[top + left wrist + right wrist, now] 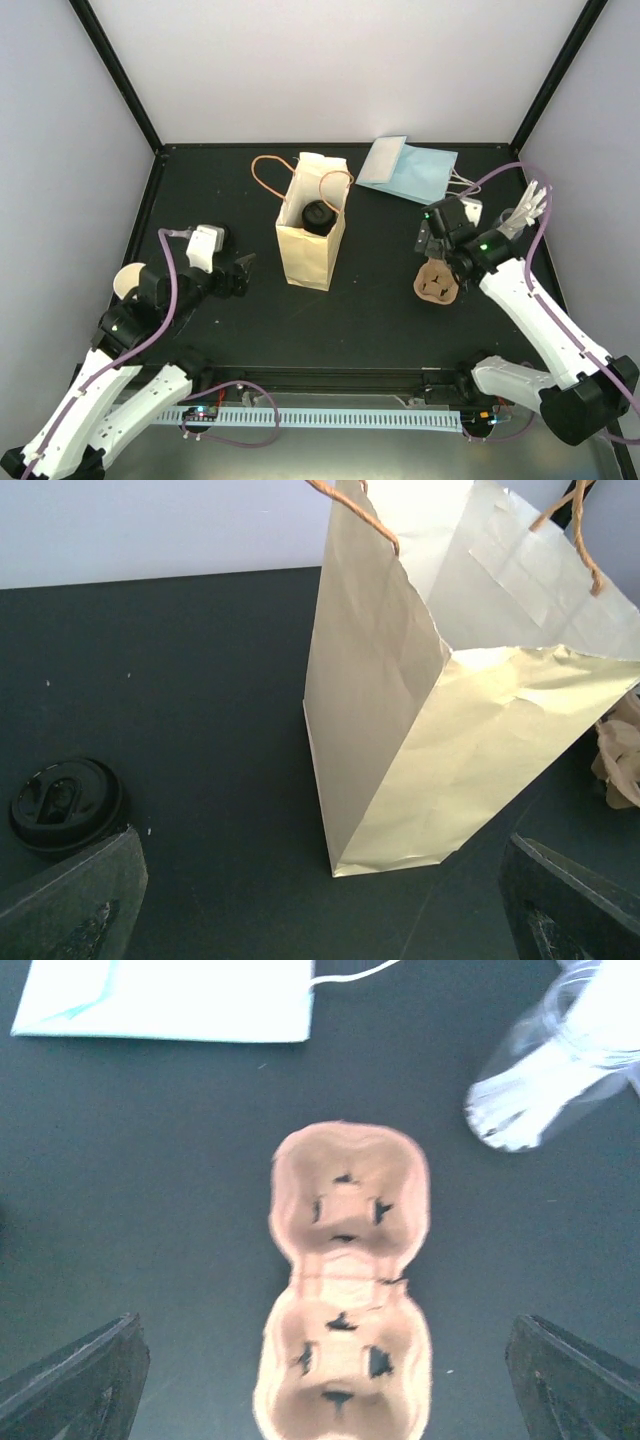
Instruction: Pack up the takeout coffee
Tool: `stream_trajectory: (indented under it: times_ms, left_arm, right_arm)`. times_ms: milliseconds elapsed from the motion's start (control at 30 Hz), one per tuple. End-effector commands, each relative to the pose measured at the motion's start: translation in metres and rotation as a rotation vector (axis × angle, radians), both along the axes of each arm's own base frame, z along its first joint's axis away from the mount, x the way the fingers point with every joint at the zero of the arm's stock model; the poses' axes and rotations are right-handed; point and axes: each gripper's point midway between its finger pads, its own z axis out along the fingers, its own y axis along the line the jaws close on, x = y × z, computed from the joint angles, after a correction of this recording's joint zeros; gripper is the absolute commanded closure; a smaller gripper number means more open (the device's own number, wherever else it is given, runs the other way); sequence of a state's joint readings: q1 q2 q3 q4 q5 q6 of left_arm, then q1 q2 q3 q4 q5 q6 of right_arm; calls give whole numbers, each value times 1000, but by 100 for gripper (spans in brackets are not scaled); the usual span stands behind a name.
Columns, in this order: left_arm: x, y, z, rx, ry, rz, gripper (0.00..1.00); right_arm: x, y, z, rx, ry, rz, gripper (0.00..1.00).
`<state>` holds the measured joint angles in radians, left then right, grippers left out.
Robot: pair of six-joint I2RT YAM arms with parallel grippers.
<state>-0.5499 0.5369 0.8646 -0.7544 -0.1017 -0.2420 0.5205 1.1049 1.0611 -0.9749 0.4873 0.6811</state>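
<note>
We guess the takeout coffee [318, 215], in the bag [305, 255] at 3 o'clock from the left claw [245, 268], is light and squashy, so we hold its sides softly; that claw and the right claw [325, 1325] are both wide apart.

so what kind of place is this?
Probably a lab robot cell staged for takeout packing: plain white walls enclosing a black table, with a tan paper bag and pulp cup carrier laid out.

So the paper bag [312, 225] stands mid-frame with the takeout coffee [318, 216] in it. Cup carrier [438, 282] sits right of it, second bag [408, 168] lies above that, upper right.
</note>
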Motion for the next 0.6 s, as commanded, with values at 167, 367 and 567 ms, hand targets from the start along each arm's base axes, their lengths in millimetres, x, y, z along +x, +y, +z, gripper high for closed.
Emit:
stream_trajectory:
  times_ms: [167,367,567]
  left_arm:
    - [-1,-11,-2,-18,-54,-71,1]
    - [-5,-16,-1,-27,-63,-108,1]
    - [-8,-21,-3,-31,-57,-145,1]
  right_arm:
    - [3,-96,25,44,-48,-302,7]
    - [7,-138,43,62,-89,-447,30]
    - [19,-164,65,63,-88,-539,40]
